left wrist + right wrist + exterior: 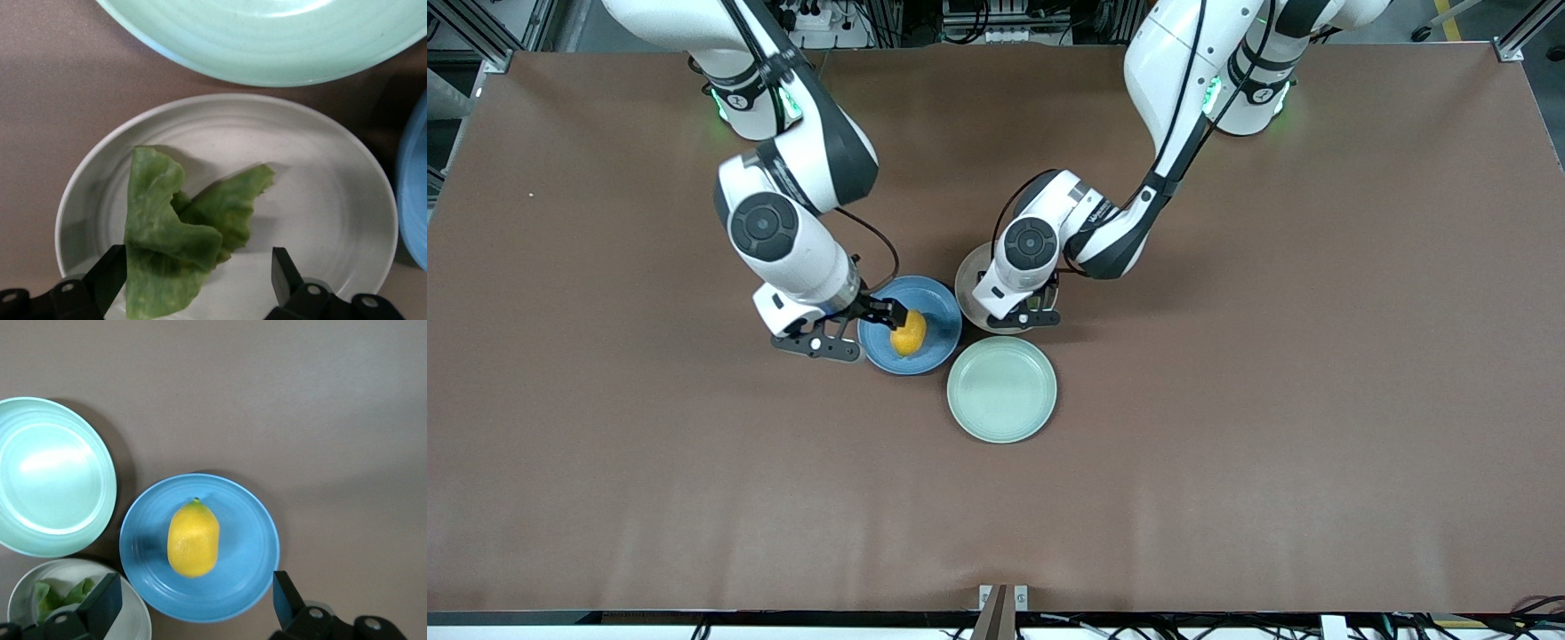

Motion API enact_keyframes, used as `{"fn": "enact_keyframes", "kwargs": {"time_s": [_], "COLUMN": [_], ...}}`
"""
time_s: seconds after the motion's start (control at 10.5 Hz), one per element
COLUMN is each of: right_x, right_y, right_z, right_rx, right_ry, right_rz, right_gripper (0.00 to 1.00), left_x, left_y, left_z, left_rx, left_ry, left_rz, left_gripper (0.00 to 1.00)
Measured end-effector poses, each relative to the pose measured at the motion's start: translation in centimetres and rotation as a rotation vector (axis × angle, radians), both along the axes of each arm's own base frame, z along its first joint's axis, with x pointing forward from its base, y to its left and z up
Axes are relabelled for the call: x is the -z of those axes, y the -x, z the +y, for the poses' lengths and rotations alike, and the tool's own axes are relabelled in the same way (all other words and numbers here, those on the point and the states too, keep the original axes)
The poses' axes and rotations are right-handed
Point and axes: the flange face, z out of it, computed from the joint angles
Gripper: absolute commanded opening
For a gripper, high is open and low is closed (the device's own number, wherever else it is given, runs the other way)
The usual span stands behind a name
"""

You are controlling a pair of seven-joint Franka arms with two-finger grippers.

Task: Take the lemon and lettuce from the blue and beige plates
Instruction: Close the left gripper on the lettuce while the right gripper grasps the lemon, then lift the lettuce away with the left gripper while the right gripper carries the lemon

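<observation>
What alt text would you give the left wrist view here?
A green lettuce leaf lies on the beige plate, with the open left gripper just above it, one finger at the leaf's edge and the other apart from it. The mint plate and the blue plate's rim sit beside it on the brown table.

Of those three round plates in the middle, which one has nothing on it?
The pale mint-green round plate, nearest the front camera, is bare. The medium blue plate carries the oval yellow lemon, and the pale beige plate holds the wrinkled green lettuce leaf.
</observation>
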Motion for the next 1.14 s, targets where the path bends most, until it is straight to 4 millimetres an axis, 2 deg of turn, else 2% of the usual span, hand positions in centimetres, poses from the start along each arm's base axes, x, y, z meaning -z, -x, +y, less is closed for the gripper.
{"fn": "enact_keyframes", "kwargs": {"time_s": [0.09,0.19,0.38,0.85,1.04,1.14], "right_x": [1.4,2.7,4.7,10.6,11.6,12.0], "right_y": [0.7,1.5,2.8,4.2,4.5,4.6], "right_z": [0.4,1.1,2.6,5.1,5.3,5.1], "right_rx": [0.023,0.054,0.070,0.026,-0.007,-0.031], "right_ry": [-0.008,-0.009,-0.005,0.000,0.028,0.051], "right_rz": [-0.013,-0.019,-0.015,-0.052,-0.055,-0.062], "right_gripper": [1.00,1.00,1.00,1.00,1.00,0.99], "left_x": [0.1,0.1,0.1,-1.0,-3.1,-4.9], "left_y": [0.0,0.0,-0.1,-1.2,-2.8,-4.0], "left_z": [0.0,0.0,0.1,0.4,1.5,2.7], "left_rx": [-0.001,-0.001,-0.001,-0.017,-0.041,-0.060], "left_ry": [0.000,0.000,-0.001,0.012,0.020,0.016], "left_rz": [0.000,0.000,-0.001,-0.018,-0.029,-0.025], "left_gripper": [0.42,0.28,0.13,0.03,0.00,0.00]}}
